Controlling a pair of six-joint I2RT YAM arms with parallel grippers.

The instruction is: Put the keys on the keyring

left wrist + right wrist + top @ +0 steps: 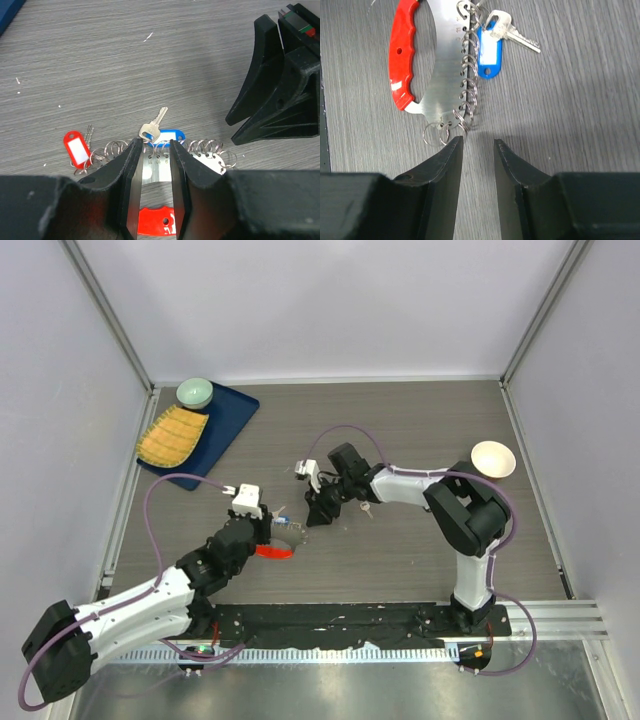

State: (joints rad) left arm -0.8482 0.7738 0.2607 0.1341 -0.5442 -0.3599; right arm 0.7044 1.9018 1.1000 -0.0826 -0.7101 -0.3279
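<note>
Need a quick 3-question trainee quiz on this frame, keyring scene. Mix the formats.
1. True or false: the right end effector holds something.
2. The curved grip on the keyring is: A blue, B red, C black.
3. Which arm's wrist view shows the keyring's metal plate between the fingers?

Key:
1. False. Its jaws stand apart with only table between them.
2. B.
3. The left end effector.
</note>
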